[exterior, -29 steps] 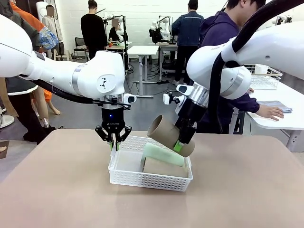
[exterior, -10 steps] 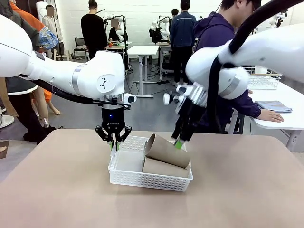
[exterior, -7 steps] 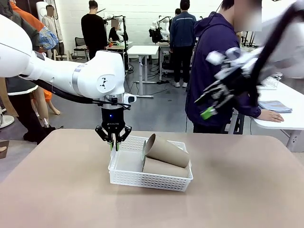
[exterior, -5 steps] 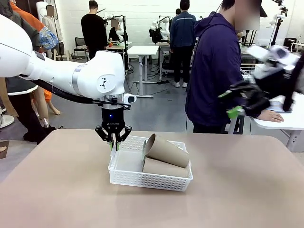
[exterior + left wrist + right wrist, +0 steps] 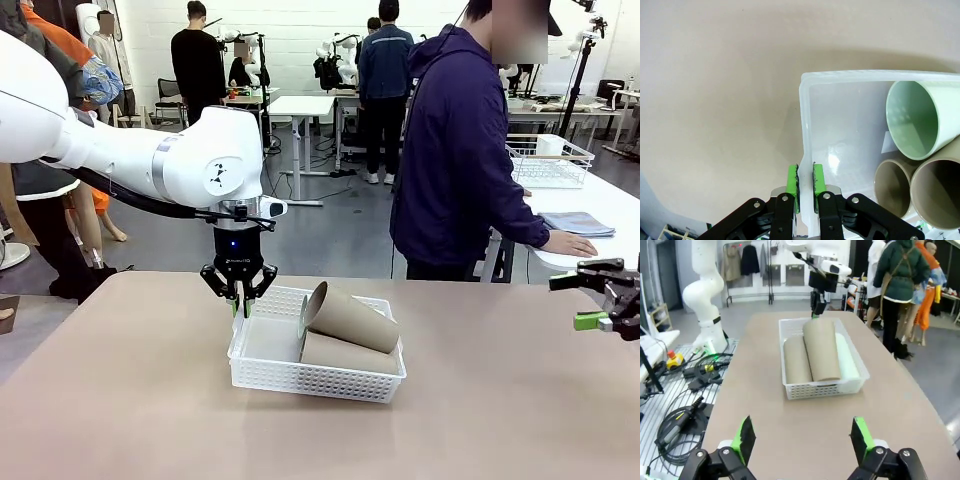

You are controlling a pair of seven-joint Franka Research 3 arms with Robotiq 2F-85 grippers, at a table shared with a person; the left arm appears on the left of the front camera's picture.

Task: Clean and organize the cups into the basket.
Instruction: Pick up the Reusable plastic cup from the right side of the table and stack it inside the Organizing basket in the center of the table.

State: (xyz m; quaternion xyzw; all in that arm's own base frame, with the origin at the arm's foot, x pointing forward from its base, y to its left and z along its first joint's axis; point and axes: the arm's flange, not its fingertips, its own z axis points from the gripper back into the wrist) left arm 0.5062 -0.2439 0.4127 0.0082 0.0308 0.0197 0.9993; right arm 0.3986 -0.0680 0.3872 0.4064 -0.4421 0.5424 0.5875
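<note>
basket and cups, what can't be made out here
- Mint cup: hidden in the front view behind the tan cups; its base is cut off by the left wrist view's edge.
- Basket floor under the cups: covered in every view.
- Basket rim inside the left gripper: its shut jaws hide the contact.
- Right gripper: cut off by the front view's right edge.

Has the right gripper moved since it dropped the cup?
Yes. The right gripper has pulled away from the basket toward the table's right edge, open and empty.
</note>
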